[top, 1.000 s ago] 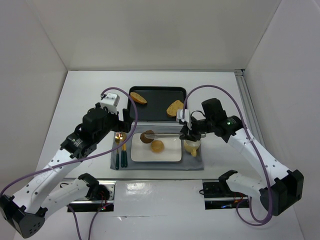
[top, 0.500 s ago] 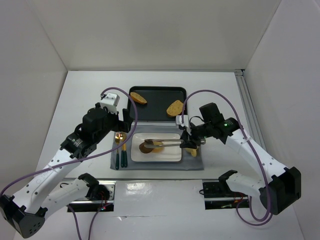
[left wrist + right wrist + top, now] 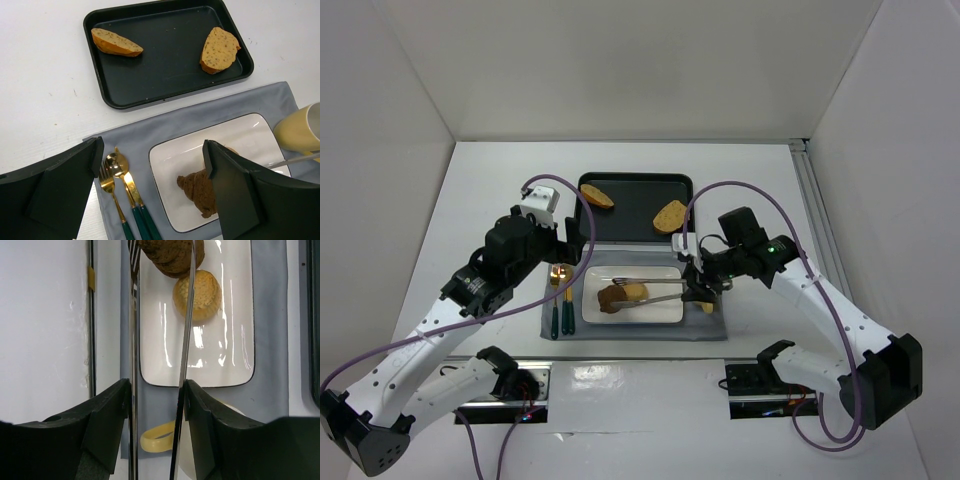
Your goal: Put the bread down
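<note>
Fingers (image 3: 107, 425) (R) pinch tongs (image 3: 186, 340); bread (image 3: 170, 257) btw tong tips.

The worktop (image 3: 470, 190) in front of me is plain white and matte, closed in by white walls on the left, far and right edges. Two things lie directly on it, both around the middle. A black tray (image 3: 635, 212), rectangular with rounded corners, sits toward the far edge. A grey cloth mat (image 3: 706, 328) lies flat just beside the tray's near side. Along the near edge runs a shiny metal mounting plate (image 3: 620, 380).
</note>
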Available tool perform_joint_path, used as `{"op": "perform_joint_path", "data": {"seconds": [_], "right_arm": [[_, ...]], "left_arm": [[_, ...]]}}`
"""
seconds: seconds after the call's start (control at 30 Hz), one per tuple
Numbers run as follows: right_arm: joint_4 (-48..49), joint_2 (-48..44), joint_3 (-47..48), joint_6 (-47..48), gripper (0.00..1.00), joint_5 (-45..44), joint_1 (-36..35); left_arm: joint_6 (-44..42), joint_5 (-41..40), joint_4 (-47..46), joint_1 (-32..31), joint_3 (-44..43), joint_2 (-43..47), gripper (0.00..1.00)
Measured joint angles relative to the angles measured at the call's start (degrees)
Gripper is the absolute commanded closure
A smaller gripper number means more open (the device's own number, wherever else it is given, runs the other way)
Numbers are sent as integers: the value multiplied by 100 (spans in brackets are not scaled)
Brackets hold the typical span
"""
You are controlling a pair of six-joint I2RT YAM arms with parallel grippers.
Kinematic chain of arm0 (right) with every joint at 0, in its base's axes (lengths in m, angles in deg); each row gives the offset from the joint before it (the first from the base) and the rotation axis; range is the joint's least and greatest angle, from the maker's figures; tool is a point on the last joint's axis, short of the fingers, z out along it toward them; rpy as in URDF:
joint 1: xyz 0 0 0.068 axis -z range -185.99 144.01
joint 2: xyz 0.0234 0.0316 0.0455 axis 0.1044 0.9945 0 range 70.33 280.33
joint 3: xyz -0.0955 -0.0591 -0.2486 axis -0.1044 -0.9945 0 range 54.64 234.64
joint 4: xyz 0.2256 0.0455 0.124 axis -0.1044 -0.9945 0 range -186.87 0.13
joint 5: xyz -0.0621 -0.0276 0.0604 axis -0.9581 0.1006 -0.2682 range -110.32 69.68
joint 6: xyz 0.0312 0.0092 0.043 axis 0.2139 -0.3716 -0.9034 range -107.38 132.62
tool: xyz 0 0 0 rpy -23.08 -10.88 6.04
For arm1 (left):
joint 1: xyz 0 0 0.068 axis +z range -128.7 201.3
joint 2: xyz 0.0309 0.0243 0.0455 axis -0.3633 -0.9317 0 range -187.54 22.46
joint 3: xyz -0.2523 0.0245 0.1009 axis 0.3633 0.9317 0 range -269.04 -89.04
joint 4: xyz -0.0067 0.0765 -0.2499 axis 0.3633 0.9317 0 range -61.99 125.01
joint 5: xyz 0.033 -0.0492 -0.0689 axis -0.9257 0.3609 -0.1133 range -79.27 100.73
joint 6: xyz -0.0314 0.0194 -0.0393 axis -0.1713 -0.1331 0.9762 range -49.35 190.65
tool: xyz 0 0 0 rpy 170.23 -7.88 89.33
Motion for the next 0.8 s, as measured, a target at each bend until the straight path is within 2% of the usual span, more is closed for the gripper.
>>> {"op": "perform_joint_path", "data": {"seconds": [0.47,0.8], "right_arm": [[-424,-149,0,229,41,-52,-2],[-656,-664,0,214,41,-111,-4]], "left_arm": [[0,-9,0,0,0,0,0],[0,-44,0,0,0,0,0]]}}
